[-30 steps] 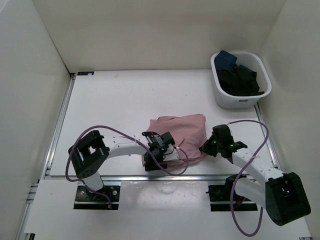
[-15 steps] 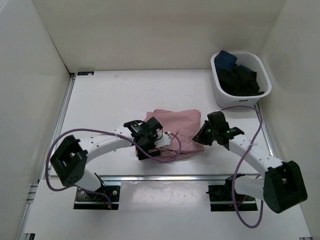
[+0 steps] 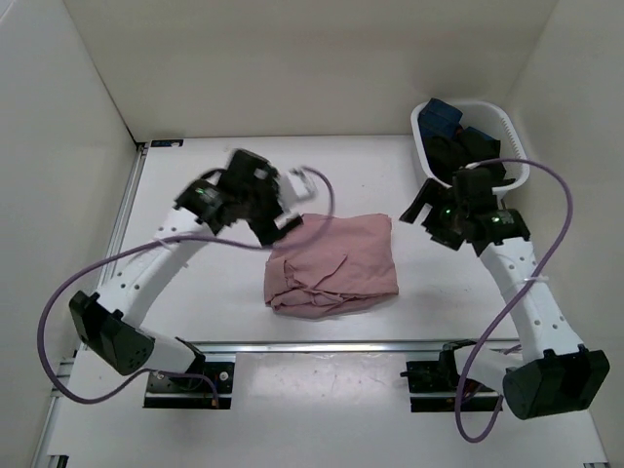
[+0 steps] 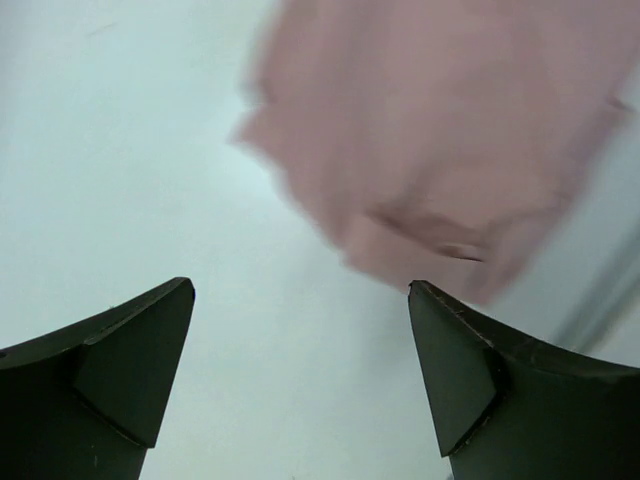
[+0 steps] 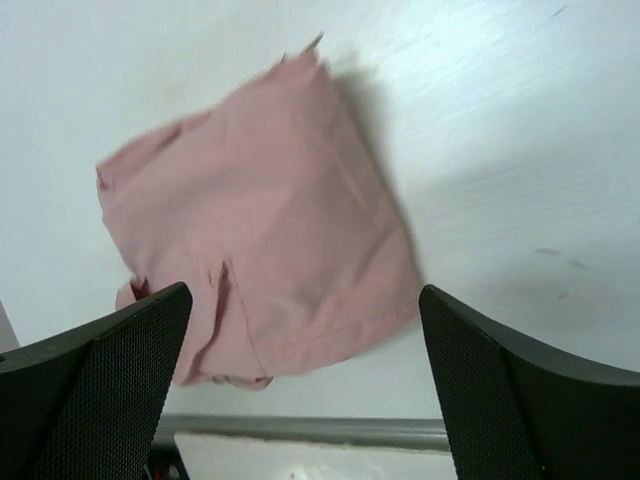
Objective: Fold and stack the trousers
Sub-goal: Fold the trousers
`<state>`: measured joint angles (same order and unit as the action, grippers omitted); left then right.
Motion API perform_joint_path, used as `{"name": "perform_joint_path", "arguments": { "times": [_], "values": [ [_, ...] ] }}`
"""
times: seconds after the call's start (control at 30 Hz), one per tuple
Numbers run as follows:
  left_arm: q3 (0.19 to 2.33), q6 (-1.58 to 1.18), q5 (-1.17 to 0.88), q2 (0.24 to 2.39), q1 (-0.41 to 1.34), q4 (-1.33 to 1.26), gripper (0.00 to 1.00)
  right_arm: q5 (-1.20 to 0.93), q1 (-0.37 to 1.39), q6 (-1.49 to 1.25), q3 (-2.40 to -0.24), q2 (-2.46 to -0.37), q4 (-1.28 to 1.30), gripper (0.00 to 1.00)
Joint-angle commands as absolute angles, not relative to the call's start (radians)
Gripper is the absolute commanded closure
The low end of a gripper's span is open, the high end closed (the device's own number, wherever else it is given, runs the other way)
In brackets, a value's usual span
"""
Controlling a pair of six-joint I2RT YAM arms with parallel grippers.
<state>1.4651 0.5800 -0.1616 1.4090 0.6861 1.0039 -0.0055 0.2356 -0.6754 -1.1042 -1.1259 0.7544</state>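
A white table (image 3: 195, 195) was boxed by white walls (image 3: 292, 68). The folded trousers (image 3: 333, 263) were laid longest crosswise. Left gripper (image 4: 300, 288) and right gripper (image 5: 305, 291) were spread, empty.

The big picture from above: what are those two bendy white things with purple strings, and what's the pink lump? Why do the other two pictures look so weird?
Those are two robot arms bolted to a white table. The purple strings are their cables. The big picture comes from a camera up high, so you see the left arm and the right arm reaching out. The pink lump is a pair of trousers, folded into a bundle. The white basket in the far right corner holds dark clothes. The other two pictures come from little cameras on each wrist, looking down. The dark wedges are the left fingers and the right fingers. Both pairs are spread open, holding nothing.
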Motion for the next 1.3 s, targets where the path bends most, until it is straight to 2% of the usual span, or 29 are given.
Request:
{"name": "perform_joint_path", "arguments": {
  "times": [0.0,0.03,0.13,0.23,0.37,0.47,0.57,0.83,1.27],
  "values": [
    [1.534,0.435,-0.126,1.355,0.444,0.938,0.0,-0.001,0.131,-0.53,-1.221,-1.146,0.931,0.01],
    [1.534,0.416,-0.062,1.364,0.316,0.902,0.0,-0.014,0.059,-0.511,-1.236,-1.158,0.955,0.01],
    [1.464,0.341,0.05,1.397,0.098,0.879,0.0,-0.081,-0.088,-0.45,-1.25,-1.169,1.026,0.01],
    [1.398,0.258,0.043,1.476,-0.085,0.906,0.0,-0.101,-0.202,-0.42,-1.223,-1.157,1.037,0.01],
    [1.267,0.268,-0.006,1.5,-0.294,0.907,0.0,-0.082,-0.252,-0.382,-1.271,-1.166,1.049,0.01],
    [1.232,0.302,0.082,1.474,-0.441,0.858,0.0,-0.038,-0.252,-0.382,-1.34,-1.189,1.058,0.01],
    [1.221,0.302,0.059,1.434,-0.558,0.848,0.0,-0.028,-0.252,-0.382,-1.365,-1.198,1.048,0.01],
    [1.175,0.324,0.034,1.347,-0.583,0.848,0.0,-0.037,-0.252,-0.382,-1.396,-1.235,1.017,0.01],
    [1.186,0.314,0.025,1.347,-0.583,0.868,0.0,-0.092,-0.252,-0.36,-1.396,-1.253,0.99,0.01]
  ]
}}
